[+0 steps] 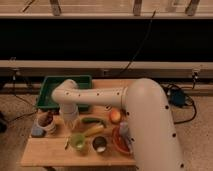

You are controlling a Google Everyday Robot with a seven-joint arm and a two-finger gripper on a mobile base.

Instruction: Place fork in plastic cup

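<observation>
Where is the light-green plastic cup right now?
In the camera view, the plastic cup stands near the front edge of the table, left of the dark cup; the hand hovers just behind it.

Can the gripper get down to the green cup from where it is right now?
Probably yes. The gripper hangs close behind the green cup, whose open top looks uncovered; the banana lies off to one side, out of the way.

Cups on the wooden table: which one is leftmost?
The white mug with brown contents, just left of the gripper. The light-green plastic cup and the dark cup stand further right, near the front edge.
</observation>
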